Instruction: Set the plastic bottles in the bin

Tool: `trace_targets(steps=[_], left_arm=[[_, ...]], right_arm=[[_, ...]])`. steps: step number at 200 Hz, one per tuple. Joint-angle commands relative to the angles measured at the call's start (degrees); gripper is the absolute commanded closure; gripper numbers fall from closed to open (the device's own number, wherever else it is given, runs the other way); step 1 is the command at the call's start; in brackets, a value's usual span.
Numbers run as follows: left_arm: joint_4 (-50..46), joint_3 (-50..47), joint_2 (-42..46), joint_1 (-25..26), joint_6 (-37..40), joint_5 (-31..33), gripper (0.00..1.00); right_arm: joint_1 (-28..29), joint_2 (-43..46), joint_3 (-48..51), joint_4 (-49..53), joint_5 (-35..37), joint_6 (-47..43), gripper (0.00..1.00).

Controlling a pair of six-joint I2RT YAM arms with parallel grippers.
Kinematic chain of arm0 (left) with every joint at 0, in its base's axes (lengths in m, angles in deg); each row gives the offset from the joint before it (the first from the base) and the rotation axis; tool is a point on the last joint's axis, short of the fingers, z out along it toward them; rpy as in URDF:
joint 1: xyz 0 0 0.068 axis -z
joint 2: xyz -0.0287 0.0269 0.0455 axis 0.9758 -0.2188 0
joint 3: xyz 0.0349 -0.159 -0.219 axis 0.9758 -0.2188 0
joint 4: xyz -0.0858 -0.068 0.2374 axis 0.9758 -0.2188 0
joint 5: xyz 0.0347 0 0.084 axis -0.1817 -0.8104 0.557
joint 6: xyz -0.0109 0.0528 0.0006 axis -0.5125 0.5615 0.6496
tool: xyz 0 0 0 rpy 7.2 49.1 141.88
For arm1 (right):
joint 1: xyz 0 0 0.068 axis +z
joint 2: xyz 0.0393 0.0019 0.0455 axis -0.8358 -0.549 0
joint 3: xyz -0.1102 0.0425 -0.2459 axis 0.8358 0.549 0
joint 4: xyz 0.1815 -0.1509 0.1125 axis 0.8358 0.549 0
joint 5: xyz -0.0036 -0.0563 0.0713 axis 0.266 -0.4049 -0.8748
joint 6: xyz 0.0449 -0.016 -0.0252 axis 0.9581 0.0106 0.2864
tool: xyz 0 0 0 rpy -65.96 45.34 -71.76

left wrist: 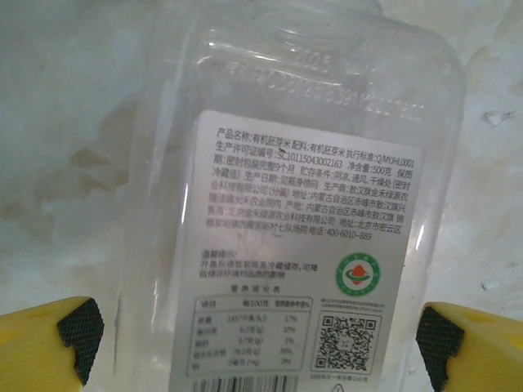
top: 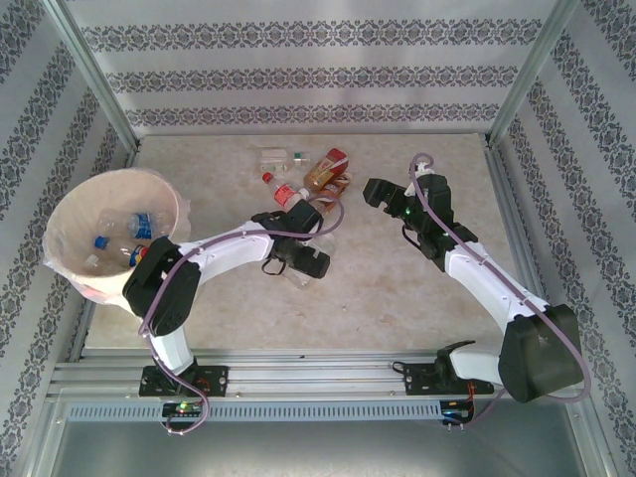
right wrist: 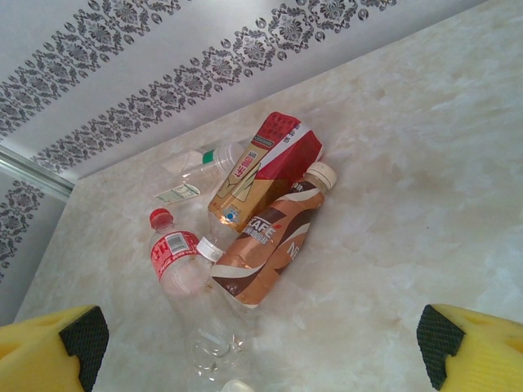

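Observation:
The cream-white bin [top: 75,204] stands at the table's left edge with several bottles inside, blue caps showing [top: 139,227]. A loose pile of plastic bottles [top: 308,177] lies at the back middle. In the right wrist view I make out a brown coffee bottle [right wrist: 270,245], an amber red-labelled bottle [right wrist: 261,167], a clear red-capped bottle [right wrist: 176,257] and a clear green-labelled one [right wrist: 200,163]. My left gripper [top: 301,238] is open, its fingers either side of a large clear bottle with a white label [left wrist: 302,204]. To the right of the pile, my right gripper [top: 397,221] is open and holds nothing.
Metal frame posts and patterned walls close the table on three sides. The pale marble tabletop [top: 397,298] lies bare between the two arms and in front of the right gripper. A rail [top: 298,383] runs along the near edge.

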Motion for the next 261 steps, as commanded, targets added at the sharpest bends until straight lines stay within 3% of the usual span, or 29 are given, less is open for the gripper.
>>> trace_targets(steps=[1, 91, 129, 197, 261], left_arm=[[-4.3, 2.0, -2.6, 2.0, 3.5, 3.2, 0.00], [-6.9, 7.5, -9.8, 3.1, 6.2, 8.2, 0.00], [-5.1, 6.5, -7.5, 3.1, 5.6, 8.5, 0.19], [0.0, 2.4, 0.9, 3.1, 6.0, 5.8, 0.38], [1.0, 3.0, 8.6, 1.5, 4.7, 3.3, 0.43]], right_arm=[[-0.2, 0.3, -1.1, 0.1, -0.7, 0.1, 0.02], [-0.2, 1.0, -0.6, 0.9, -0.4, -0.5, 0.02], [-0.1, 1.8, 0.1, -0.6, -2.0, -1.8, 0.02], [0.8, 1.5, -0.6, -2.1, -3.5, -3.9, 0.02], [2.1, 1.2, -1.0, -3.7, -4.6, -5.1, 0.02]])
